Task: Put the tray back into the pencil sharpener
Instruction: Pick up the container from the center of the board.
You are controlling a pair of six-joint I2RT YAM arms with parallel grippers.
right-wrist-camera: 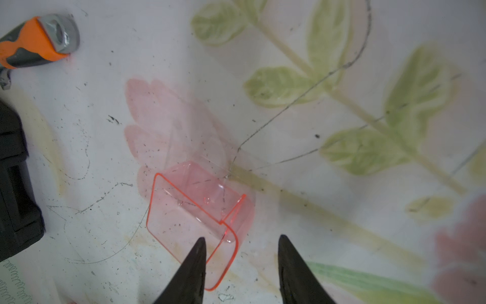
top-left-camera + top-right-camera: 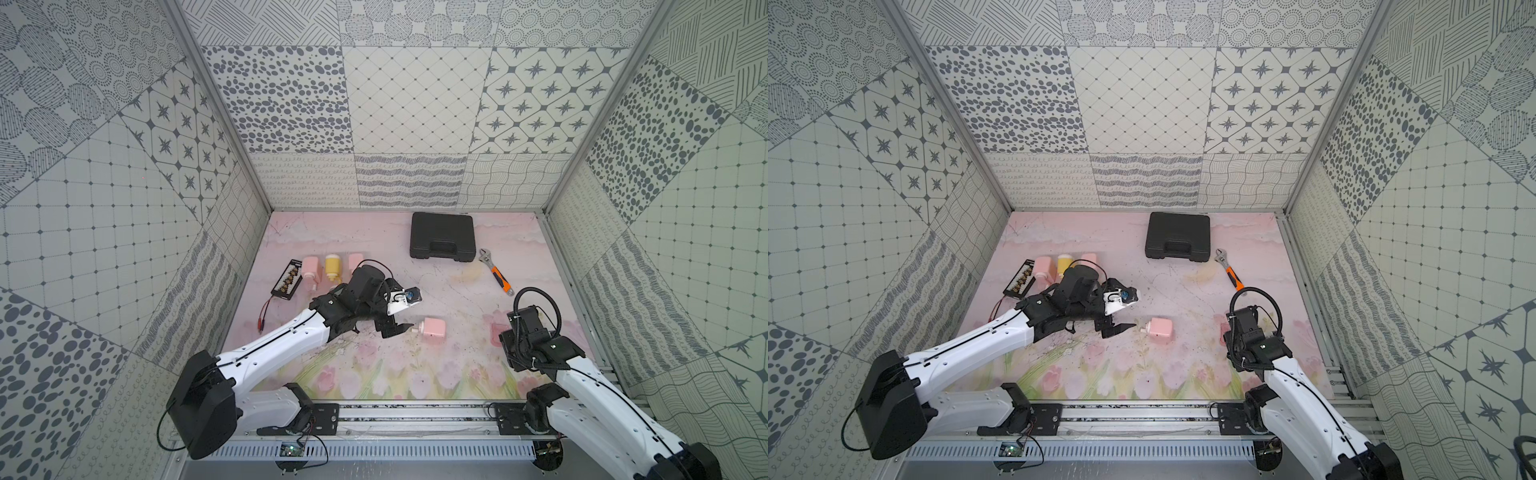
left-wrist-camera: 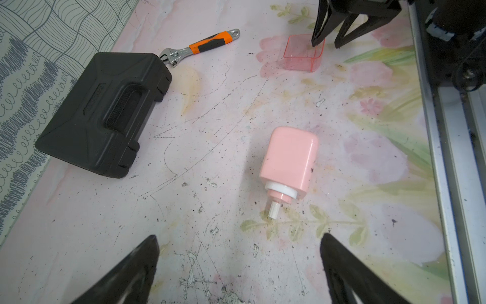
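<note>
Item one, the bench (image 2: 457, 291): a floral mat, scuffed and flecked with dark specks. Item two, a shut black case (image 2: 442, 242) at the far side, no part of our task. Item three, the left end effector (image 3: 239, 237): jaws spread wide, empty, hovering just short of the sharpener's crank end. Item four, the right end effector (image 1: 241, 237): jaws apart, one fingertip over the tray's inside and the other outside its near wall, so it straddles that wall and we see no grip on it. Item five, an orange-handled wrench (image 2: 496, 274) near the case, well clear of the work. Item six, the pink pencil sharpener (image 3: 288, 160): lying on its side mid-bench, white stub toward the left arm; its tray slot does not show. Item seven, the tray (image 1: 189, 208): clear pink, open side up, on the bench near the right edge, well apart from the sharpener. We judge the step in hand to be the pickup. It wants a gentle pinch low on that one thin wall and a level lift, with the left jaws steadying the sharpener body before any insertion.
</note>
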